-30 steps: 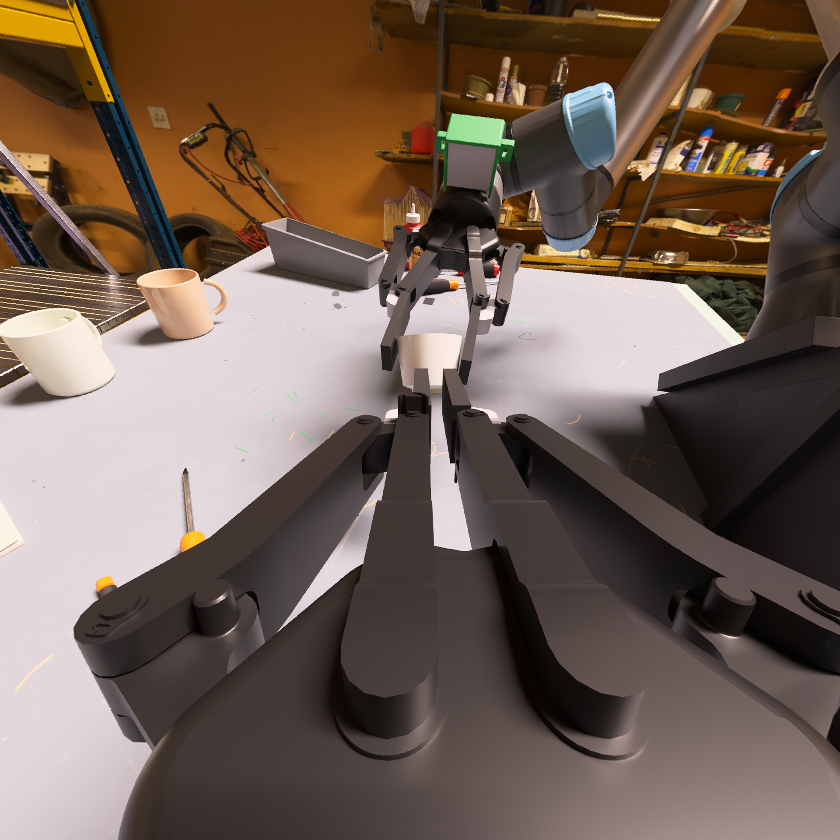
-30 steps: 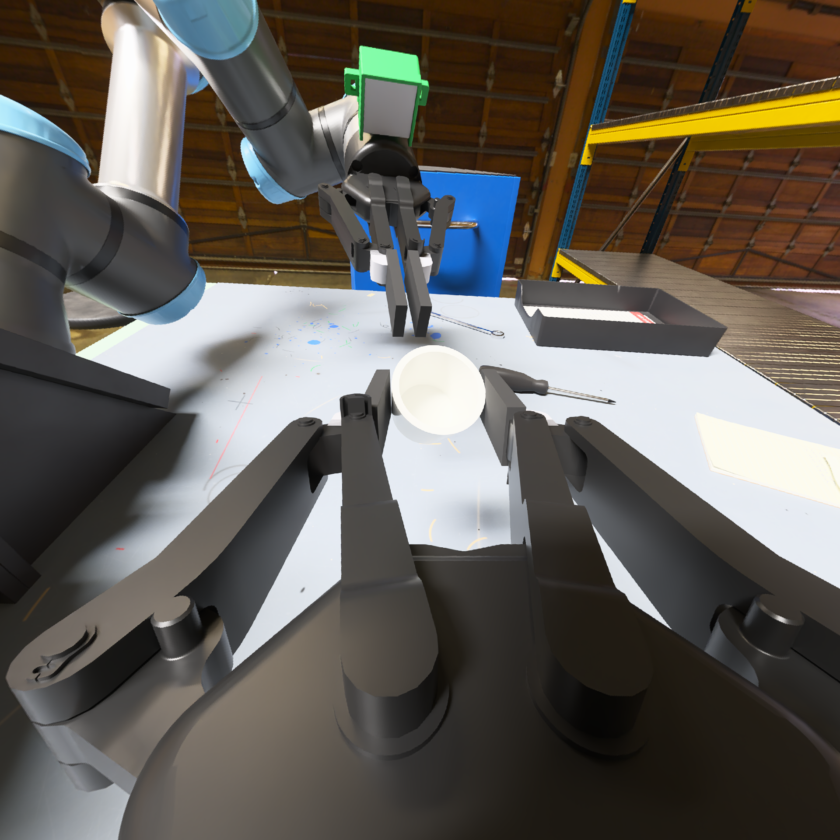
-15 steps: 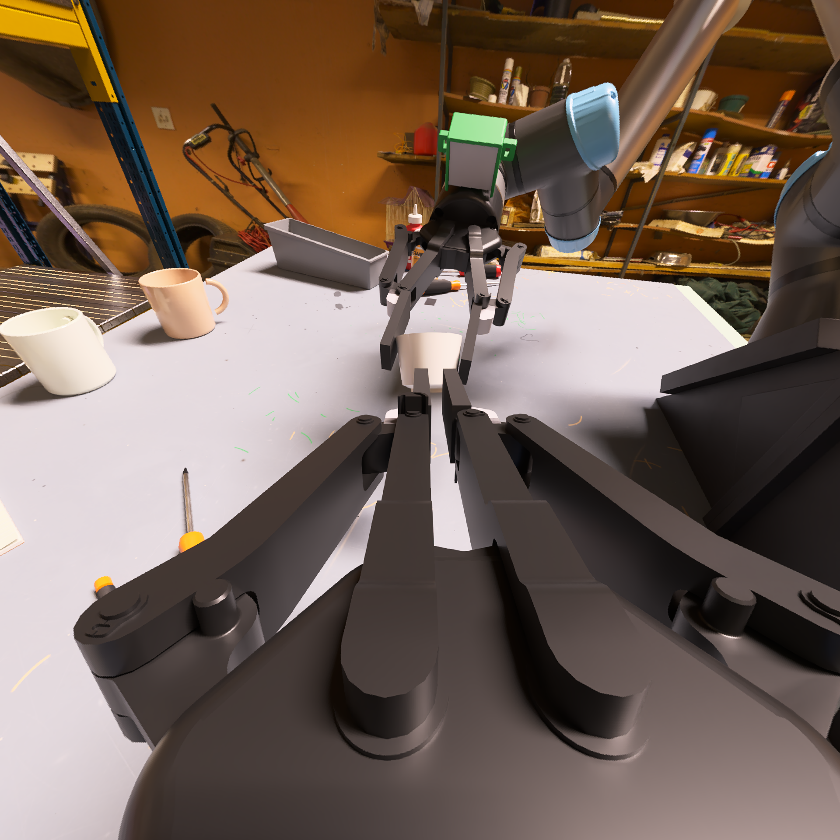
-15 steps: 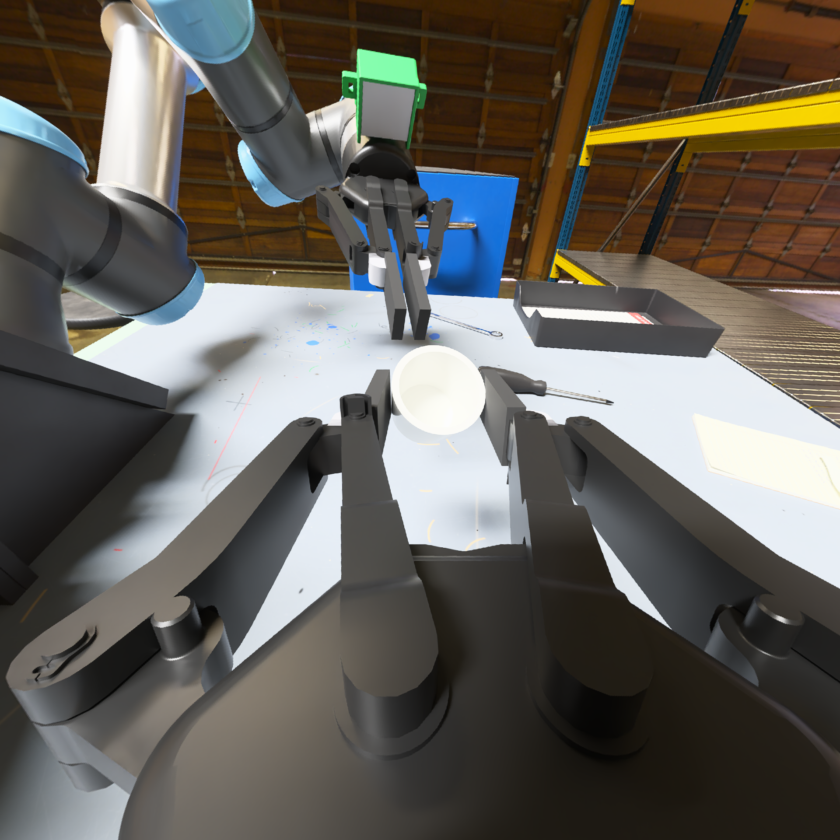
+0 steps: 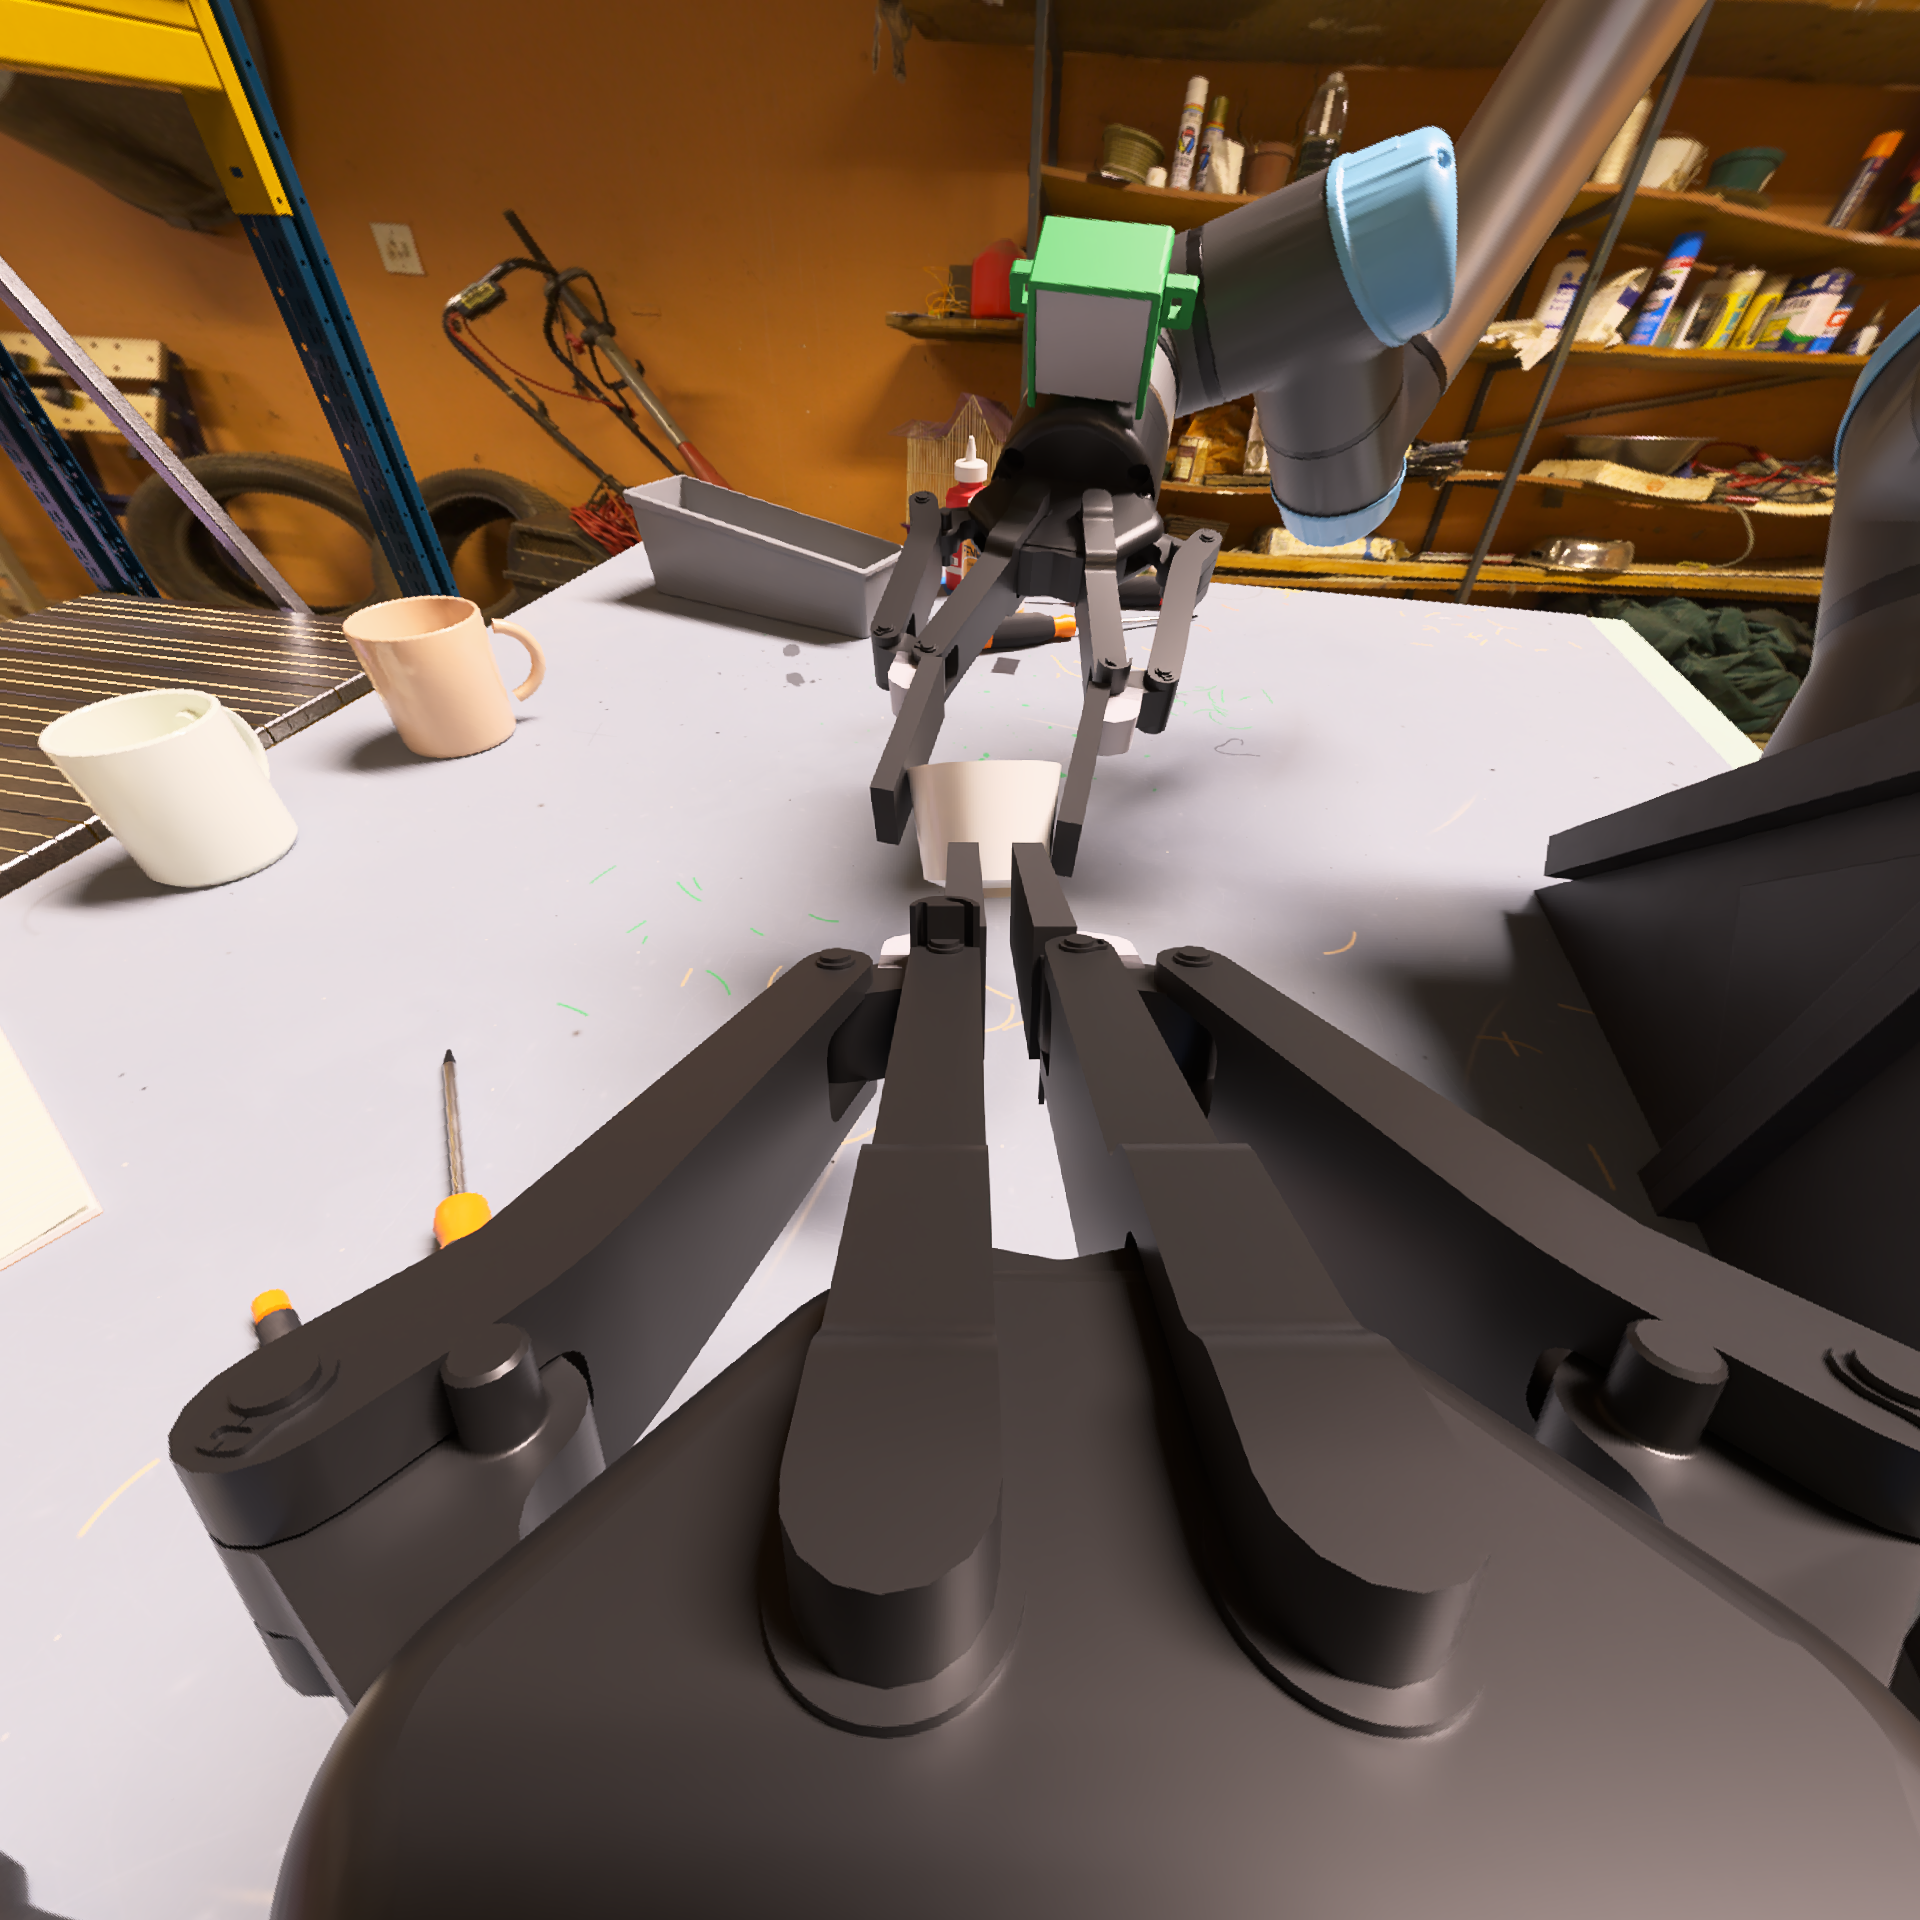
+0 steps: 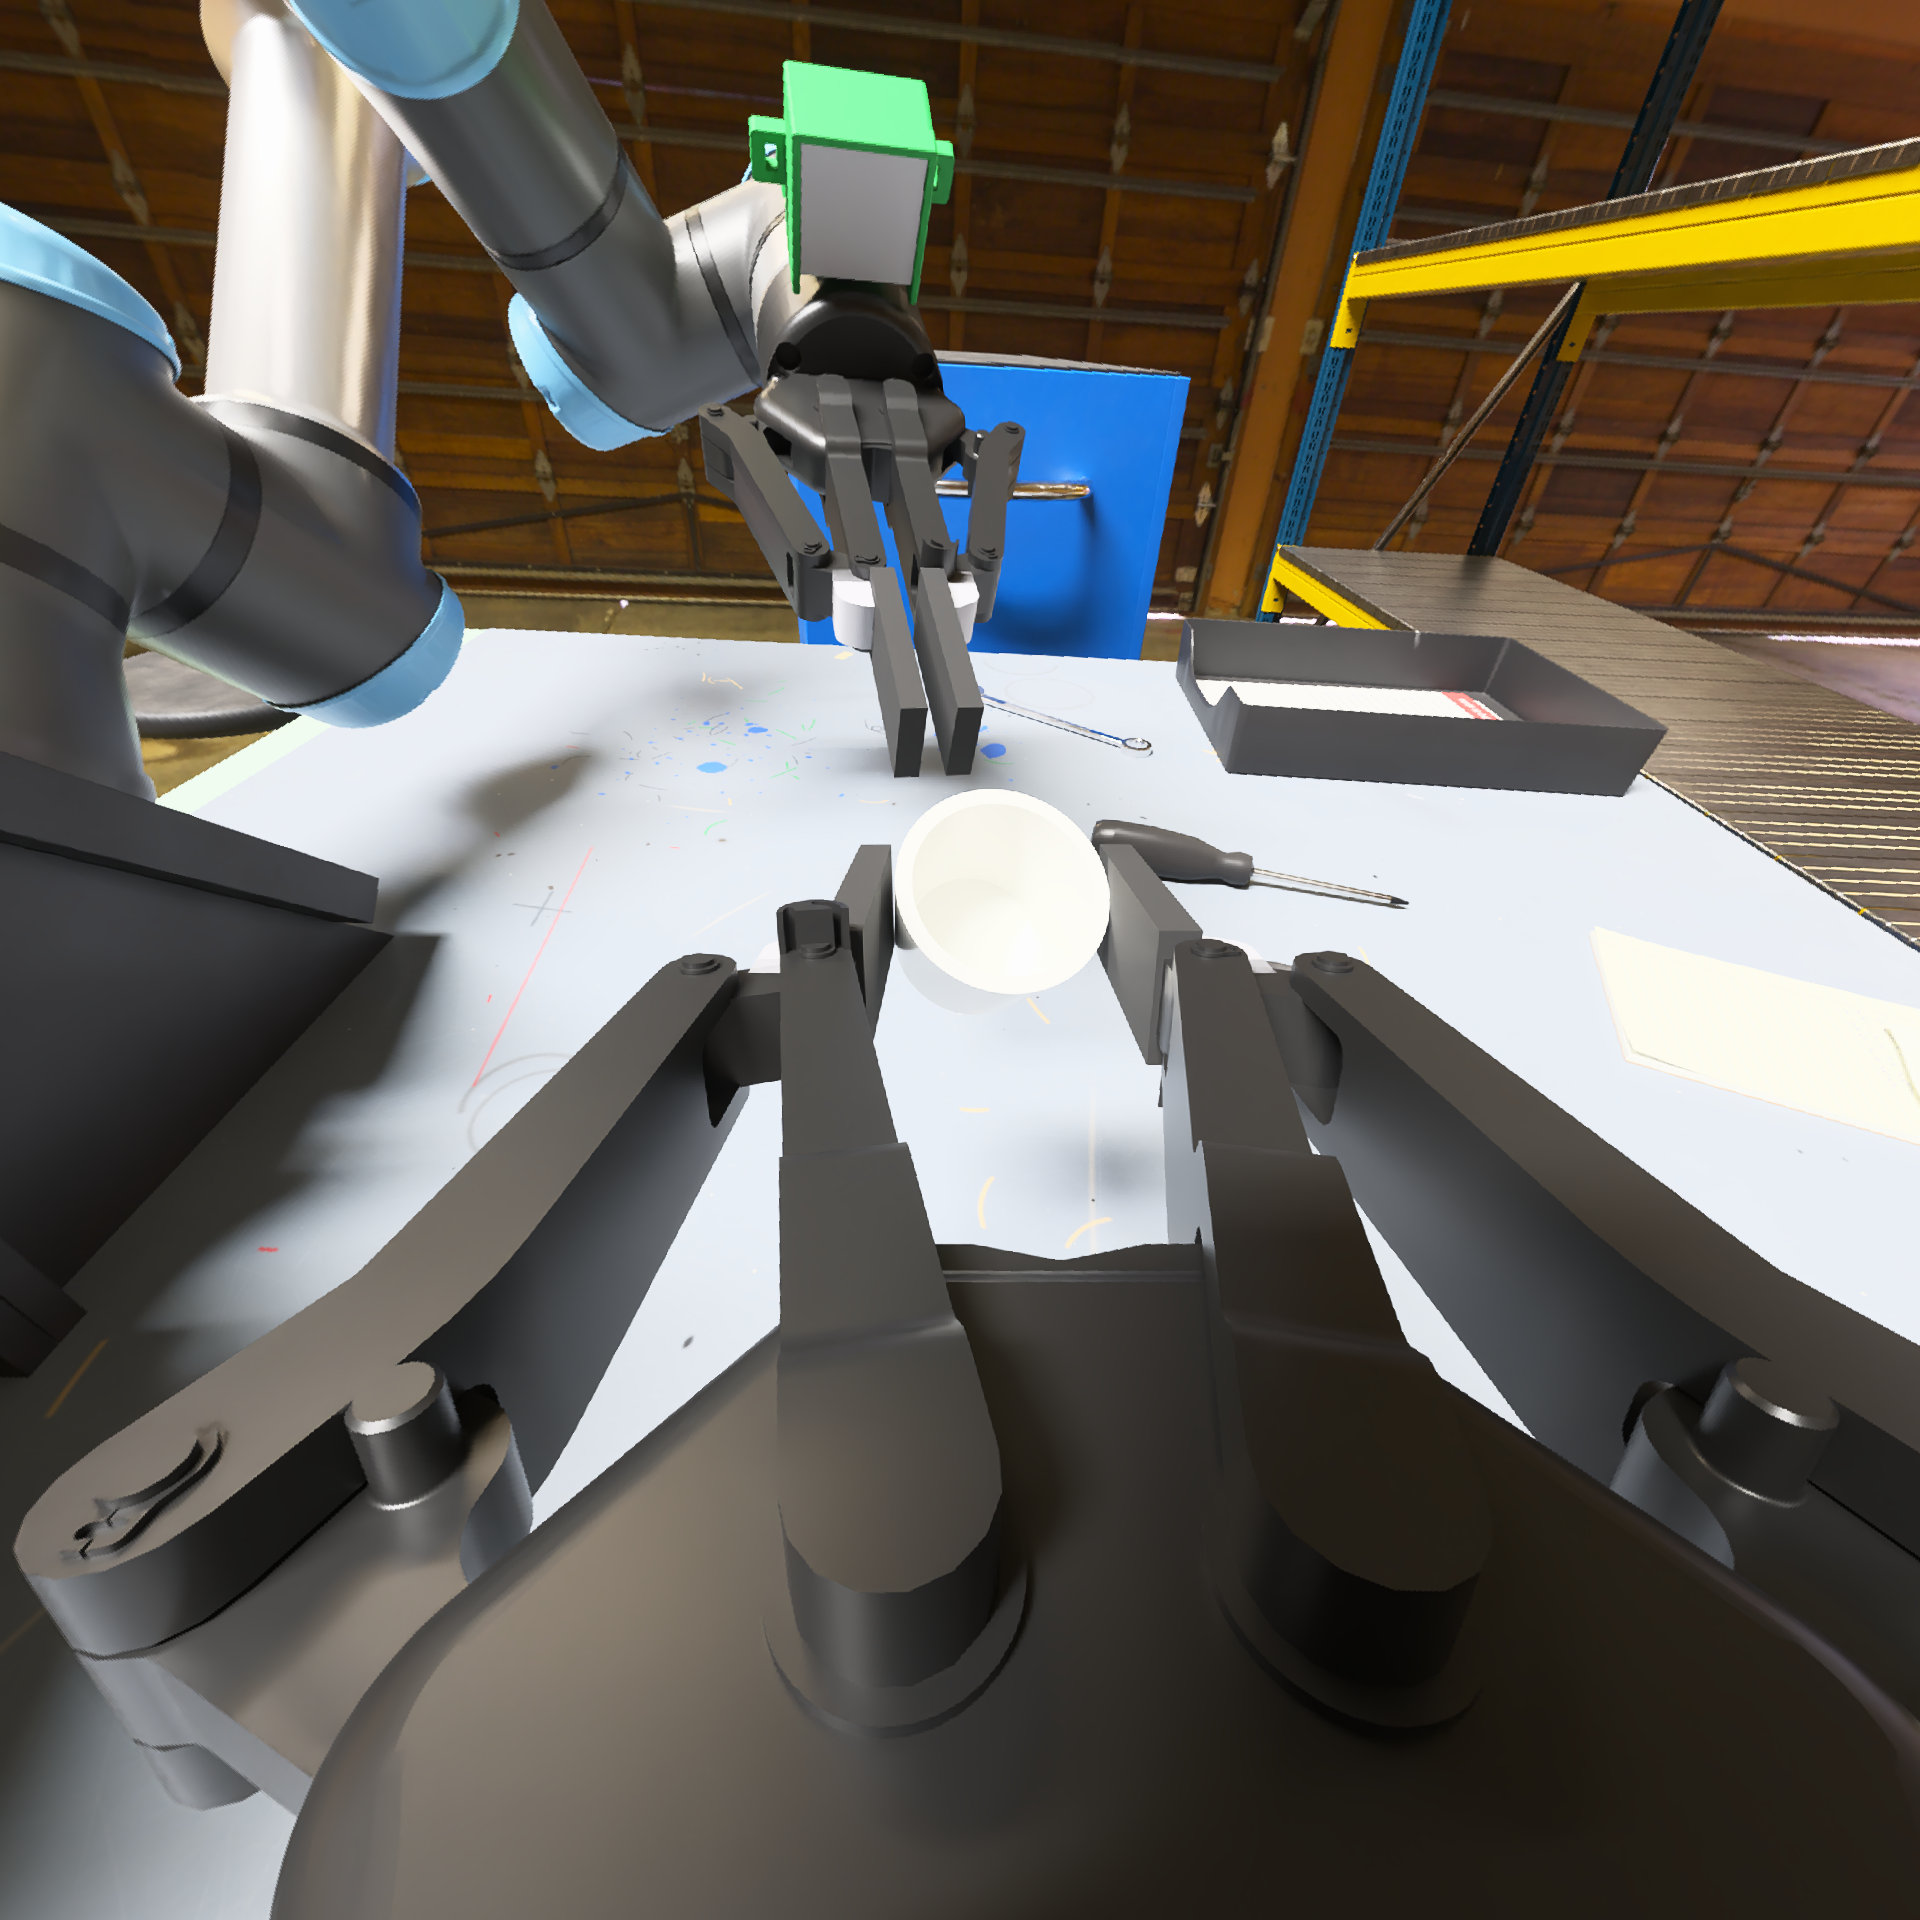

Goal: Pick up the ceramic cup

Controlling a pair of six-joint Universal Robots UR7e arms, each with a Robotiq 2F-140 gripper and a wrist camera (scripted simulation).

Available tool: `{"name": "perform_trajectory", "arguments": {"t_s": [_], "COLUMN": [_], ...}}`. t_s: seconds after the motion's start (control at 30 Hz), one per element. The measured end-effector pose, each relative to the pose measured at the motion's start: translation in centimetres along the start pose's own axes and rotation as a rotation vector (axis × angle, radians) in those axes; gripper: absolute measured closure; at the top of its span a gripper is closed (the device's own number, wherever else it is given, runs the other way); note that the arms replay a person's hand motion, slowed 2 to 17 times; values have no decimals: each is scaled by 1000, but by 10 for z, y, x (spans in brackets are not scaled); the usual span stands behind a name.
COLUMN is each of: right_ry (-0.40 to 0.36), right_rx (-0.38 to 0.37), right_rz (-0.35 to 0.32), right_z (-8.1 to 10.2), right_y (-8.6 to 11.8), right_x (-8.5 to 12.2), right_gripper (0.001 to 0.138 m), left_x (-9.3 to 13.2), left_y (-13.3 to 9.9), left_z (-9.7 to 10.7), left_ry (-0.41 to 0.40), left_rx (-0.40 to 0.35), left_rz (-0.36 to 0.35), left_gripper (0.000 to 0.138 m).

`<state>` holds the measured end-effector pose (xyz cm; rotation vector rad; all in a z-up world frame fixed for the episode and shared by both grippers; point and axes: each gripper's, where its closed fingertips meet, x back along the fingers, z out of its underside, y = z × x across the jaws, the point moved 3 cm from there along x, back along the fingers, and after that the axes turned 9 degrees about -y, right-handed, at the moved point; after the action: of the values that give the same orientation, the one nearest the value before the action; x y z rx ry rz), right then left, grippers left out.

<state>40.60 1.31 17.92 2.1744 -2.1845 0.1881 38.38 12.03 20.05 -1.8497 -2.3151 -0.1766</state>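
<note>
A white handleless ceramic cup (image 6: 1000, 899) sits mouth up between the fingers of my right gripper (image 6: 997, 906), which is shut on its sides. In the left wrist view the cup (image 5: 987, 802) shows in the right gripper (image 5: 977, 831) low over the grey table (image 5: 520, 935); I cannot tell if its base touches. My left gripper (image 5: 992, 862) is shut and empty, its tips just in front of the cup. It also shows in the right wrist view (image 6: 935, 753), just beyond the cup.
A peach mug (image 5: 442, 675), a white mug (image 5: 166, 790), a grey bin (image 5: 758, 561), an orange-handled screwdriver (image 5: 454, 1143) and paper (image 5: 31, 1164) lie left. A dark tray (image 6: 1423, 717), a black-handled screwdriver (image 6: 1236, 868), a wrench (image 6: 1070, 722) and paper (image 6: 1766, 1029) lie beyond the cup.
Very little. The right gripper keeps its hold on the cup. Both views have shifted slightly, and the left gripper stays shut.
</note>
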Motion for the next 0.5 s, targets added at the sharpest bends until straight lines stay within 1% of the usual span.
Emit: {"name": "perform_trajectory", "arguments": {"t_s": [0.23,0.5], "right_ry": [-21,-27], "right_rx": [-5,-2], "right_rz": [-1,8], "right_z": [-1,-2], "right_y": [0,-1], "right_x": [1,3], "right_gripper": [87,87], "left_x": [0,-1], "left_y": [0,0], "left_z": [-2,-3], "left_ry": [-15,-20], "left_rx": [-10,-24], "left_rz": [-13,-33], "left_gripper": [130,130]}}
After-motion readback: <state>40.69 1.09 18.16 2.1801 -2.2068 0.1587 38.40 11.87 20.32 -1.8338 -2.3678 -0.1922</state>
